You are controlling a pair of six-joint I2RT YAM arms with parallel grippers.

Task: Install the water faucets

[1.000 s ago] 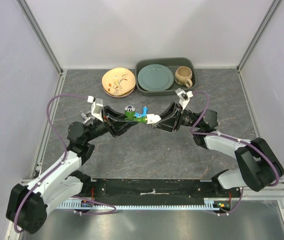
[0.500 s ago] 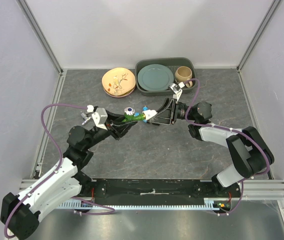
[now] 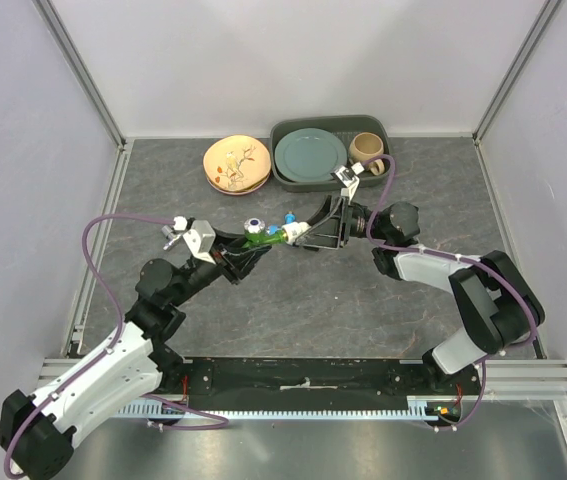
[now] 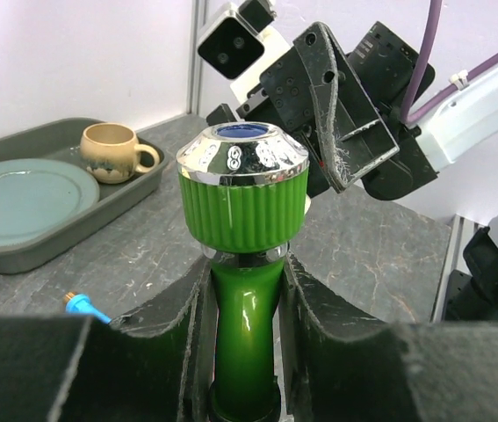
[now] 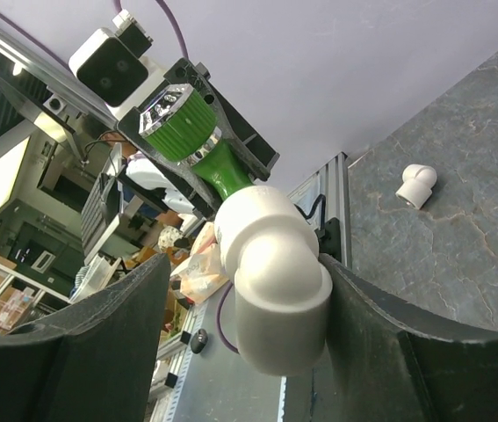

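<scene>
Ribbed, chrome-capped green faucet (image 4: 242,237)

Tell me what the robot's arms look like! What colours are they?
Both arms, the left arm and the right arm, have white shells with chunky black joints. A thin purple cable loops along each one. The left gripper and right gripper are black with two wedge-shaped fingers and a small white camera box.

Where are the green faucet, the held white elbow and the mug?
green faucet (image 4: 243,209), left wrist view, on its ribbed green knob.
white elbow (image 5: 273,264), right wrist view, on the outside of its bend.
mug (image 4: 108,158), left wrist view, on its side wall.
</scene>
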